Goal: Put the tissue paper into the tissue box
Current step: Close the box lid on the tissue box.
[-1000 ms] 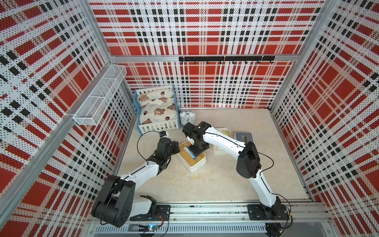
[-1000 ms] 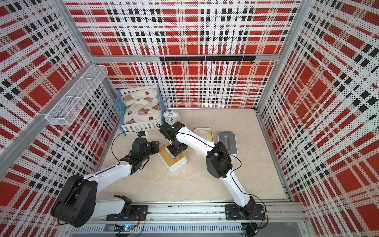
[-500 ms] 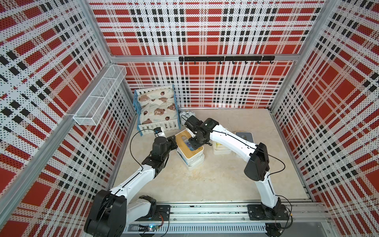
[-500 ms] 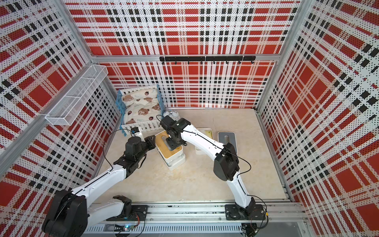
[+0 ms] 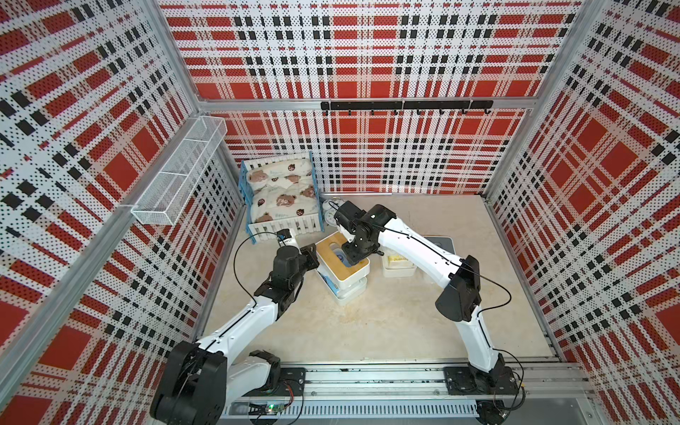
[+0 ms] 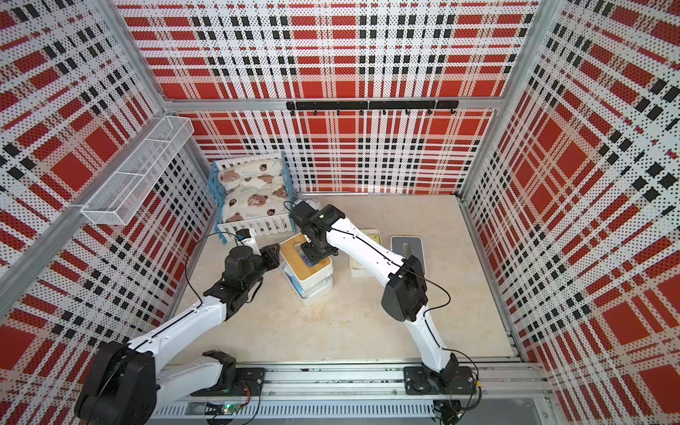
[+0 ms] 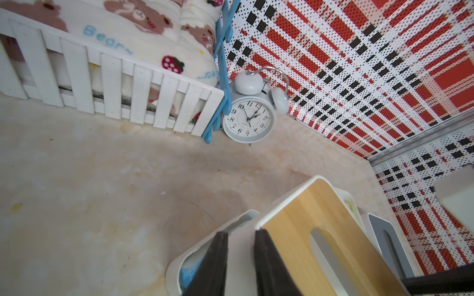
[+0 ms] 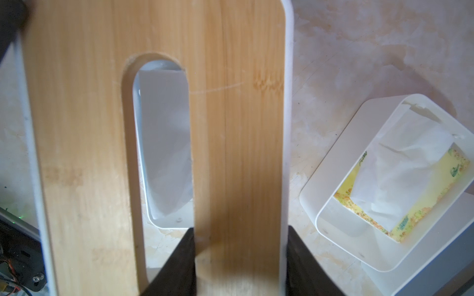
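Though smooth, oblong-slotted bamboo lid [image 8: 243,128]

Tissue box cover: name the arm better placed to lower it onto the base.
Right, probably. The right jaws clamp the cover from above, one inside its slot, above the base. The left jaws pinch only one long wall, from the side.

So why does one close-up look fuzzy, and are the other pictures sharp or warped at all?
Right wrist view: the bamboo lid sits so close that it's soft, and the fingers blur. Left wrist view: the clock is crisp. Both top views: sharp and evenly lit, with the plaid walls splaying outward.
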`<state>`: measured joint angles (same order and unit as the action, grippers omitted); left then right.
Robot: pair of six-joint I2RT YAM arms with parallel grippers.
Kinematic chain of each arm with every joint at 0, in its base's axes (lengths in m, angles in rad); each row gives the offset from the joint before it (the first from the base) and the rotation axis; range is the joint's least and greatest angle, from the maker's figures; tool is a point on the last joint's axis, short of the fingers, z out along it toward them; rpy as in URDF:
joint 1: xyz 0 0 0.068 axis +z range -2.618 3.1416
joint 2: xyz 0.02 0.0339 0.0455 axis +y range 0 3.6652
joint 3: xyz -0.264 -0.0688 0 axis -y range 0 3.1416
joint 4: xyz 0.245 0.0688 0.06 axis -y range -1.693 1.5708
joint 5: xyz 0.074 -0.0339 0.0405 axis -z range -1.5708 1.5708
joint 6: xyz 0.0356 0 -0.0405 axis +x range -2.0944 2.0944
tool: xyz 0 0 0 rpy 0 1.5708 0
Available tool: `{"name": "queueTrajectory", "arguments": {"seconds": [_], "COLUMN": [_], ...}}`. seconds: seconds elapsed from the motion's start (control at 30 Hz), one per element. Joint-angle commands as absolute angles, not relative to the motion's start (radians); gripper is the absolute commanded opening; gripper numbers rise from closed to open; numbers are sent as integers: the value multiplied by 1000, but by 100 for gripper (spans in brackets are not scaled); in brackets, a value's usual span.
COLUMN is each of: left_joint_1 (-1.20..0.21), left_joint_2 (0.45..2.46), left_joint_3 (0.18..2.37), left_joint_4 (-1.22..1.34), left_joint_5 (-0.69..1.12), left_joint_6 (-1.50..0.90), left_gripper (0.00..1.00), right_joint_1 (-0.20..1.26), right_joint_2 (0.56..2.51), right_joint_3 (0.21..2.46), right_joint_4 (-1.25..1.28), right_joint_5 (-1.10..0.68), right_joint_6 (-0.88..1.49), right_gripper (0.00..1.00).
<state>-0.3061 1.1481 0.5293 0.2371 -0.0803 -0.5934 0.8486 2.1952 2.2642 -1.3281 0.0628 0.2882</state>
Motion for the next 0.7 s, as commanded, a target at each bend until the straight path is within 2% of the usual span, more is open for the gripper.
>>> {"name": "queueTrajectory", "arguments": {"seconds": [0.0,0.27,0.67], "left_joint_1": [-298,-296,-275], "left_joint_2": [1162,1175,1164], "left_joint_3": [512,508,494], "left_joint_4": [204,212,212], "left_joint_5": [-87,-81,-65], "left_joint_6": [-583,-583,-572], "left_gripper": [25,25,25], "right_joint_1": [853,854,853], "right_joint_2": [2227,2303,2361], "right_joint_3": [2306,2407,2414], "right_joint_4": [-1370,-1444,-1457], "right_joint_5": [43,65,44], "right_joint_6": [286,285,281], "right_gripper": [25,25,25]}}
